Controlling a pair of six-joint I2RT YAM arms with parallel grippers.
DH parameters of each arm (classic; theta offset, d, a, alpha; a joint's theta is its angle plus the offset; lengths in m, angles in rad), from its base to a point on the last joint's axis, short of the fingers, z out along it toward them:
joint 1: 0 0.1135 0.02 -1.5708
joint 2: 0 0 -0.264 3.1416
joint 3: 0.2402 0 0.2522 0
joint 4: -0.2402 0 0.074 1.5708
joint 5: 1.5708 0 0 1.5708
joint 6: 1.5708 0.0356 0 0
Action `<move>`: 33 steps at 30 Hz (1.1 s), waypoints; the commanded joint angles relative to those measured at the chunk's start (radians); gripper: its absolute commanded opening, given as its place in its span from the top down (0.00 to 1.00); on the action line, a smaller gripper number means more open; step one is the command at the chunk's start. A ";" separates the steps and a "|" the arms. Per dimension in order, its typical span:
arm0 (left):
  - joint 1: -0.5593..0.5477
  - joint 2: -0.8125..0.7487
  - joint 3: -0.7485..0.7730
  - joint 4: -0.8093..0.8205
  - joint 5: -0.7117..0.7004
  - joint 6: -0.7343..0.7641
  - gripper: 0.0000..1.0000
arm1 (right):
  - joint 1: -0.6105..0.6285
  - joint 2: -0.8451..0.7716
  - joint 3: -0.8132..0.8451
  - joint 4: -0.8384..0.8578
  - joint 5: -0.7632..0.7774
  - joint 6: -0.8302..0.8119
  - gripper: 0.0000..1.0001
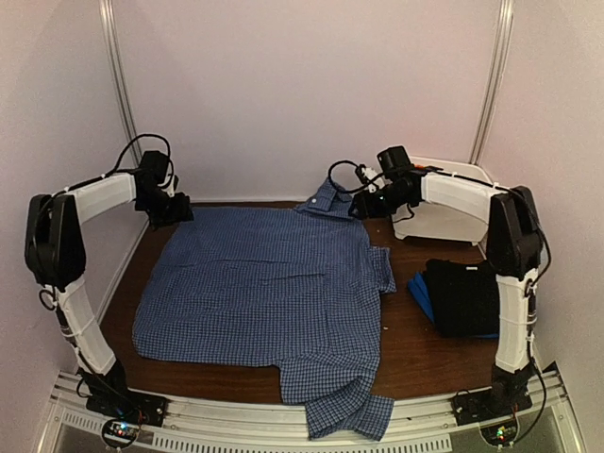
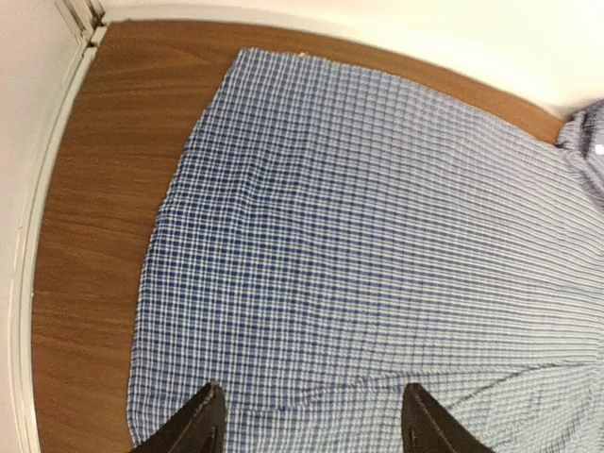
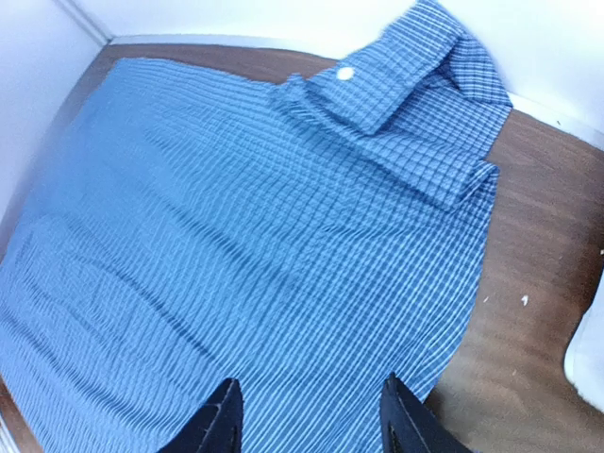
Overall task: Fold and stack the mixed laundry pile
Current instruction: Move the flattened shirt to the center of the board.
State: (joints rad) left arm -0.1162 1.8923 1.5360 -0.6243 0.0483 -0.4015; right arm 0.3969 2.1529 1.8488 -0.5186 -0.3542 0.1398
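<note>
Fine-checked blue shirt (image 1: 264, 274) spread flat, faintly rippled; glossy wood-grain table (image 1: 415, 359).

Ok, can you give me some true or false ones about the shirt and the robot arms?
The checked shirt lies spread out on the table. True.
The left gripper is pinching the shirt. False: it is open, with nothing between its fingers.
Black clothes lie folded at the table's right side. True.
The white tub stands at the left. False: it stands at the far right corner.
One sleeve hangs over the near edge. True.
</note>
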 commanded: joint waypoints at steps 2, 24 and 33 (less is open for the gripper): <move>-0.058 -0.177 -0.239 0.093 -0.006 -0.019 0.35 | 0.076 -0.192 -0.342 0.112 -0.006 0.019 0.53; -0.169 -0.373 -0.656 0.212 0.038 -0.094 0.36 | -0.051 -0.050 -0.466 0.141 0.086 0.015 0.63; -0.209 -0.685 -0.831 0.149 0.084 -0.187 0.32 | 0.046 -0.431 -0.542 0.072 -0.053 0.021 0.48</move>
State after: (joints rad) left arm -0.2893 1.3483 0.7937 -0.4641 0.0952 -0.5186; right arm 0.3832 1.9514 1.3529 -0.3912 -0.3420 0.1608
